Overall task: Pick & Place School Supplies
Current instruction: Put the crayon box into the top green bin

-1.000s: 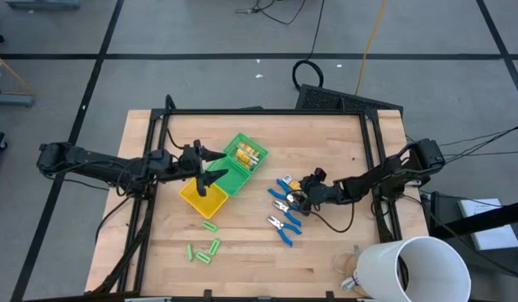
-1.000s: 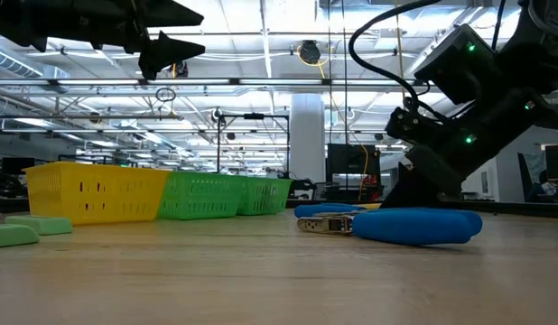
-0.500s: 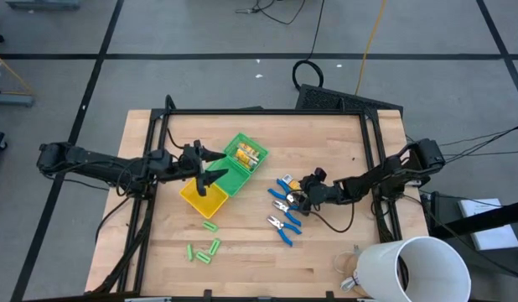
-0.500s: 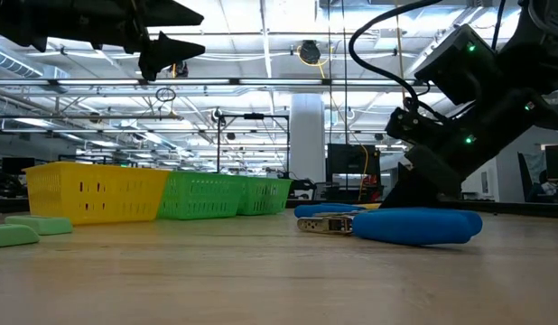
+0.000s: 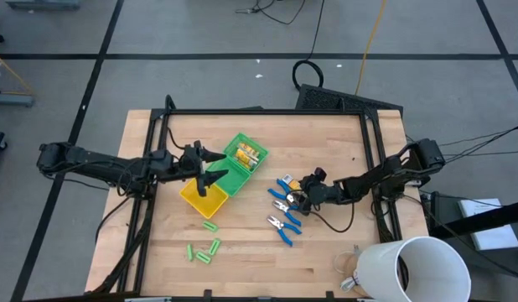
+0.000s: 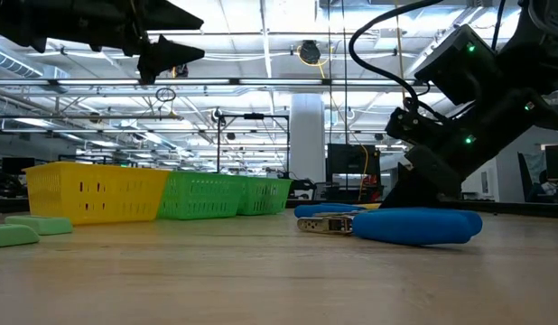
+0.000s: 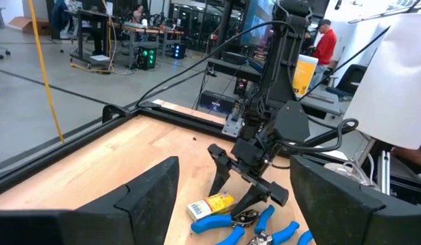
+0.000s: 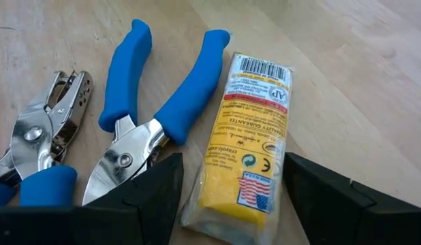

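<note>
My right gripper [image 8: 232, 163] is low over the table at centre right, open. Its fingers stand on either side of a yellow packet [image 8: 248, 146] that lies flat on the wood; I see no touch. Blue-handled tools [image 8: 176, 95] lie beside the packet, with three of them in the high view [image 5: 283, 208]. Several light-green sticks [image 5: 204, 250] lie near the table's front left. My left gripper [image 5: 219, 166] hangs open and empty, held level above the yellow-and-green tray [image 5: 210, 198]. Yellow pieces [image 5: 246, 155] lie in the tray's far green compartment.
A big white cup [image 5: 412, 270] lies on its side at the table's near right corner. A dark frame rail [image 5: 267, 111] runs around the tabletop. Bare wood lies between the tray and the tools [image 5: 251, 218].
</note>
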You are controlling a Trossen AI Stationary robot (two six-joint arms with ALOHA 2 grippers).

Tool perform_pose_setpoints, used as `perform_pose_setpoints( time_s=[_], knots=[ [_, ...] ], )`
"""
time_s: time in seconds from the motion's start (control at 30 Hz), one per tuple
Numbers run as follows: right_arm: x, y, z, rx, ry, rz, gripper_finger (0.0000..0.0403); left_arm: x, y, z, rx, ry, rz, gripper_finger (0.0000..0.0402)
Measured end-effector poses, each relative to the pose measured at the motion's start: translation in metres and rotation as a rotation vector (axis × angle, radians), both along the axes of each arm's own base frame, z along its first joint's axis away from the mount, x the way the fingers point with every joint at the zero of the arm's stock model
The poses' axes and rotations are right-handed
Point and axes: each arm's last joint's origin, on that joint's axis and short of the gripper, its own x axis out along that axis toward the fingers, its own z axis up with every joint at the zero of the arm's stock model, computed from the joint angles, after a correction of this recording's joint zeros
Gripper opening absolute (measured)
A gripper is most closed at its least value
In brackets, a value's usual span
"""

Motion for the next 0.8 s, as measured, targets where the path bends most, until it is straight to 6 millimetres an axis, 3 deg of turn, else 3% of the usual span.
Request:
perform_pose_setpoints(
  time_s=[0.33, 0.8],
  knots=[
    [0.0, 0.0, 0.0, -0.004, 0.002, 0.002, 0.0243, 0.0, 0.0, -0.0002, -0.015, 0.001, 0.0, 0.0286],
    [0.0003, -0.0001, 0.0003, -0.022, 0.008, 0.021, 0.0172, 0.0, 0.0, -0.0009, 0.006, 0.012, 0.0, 0.0264]
  ],
)
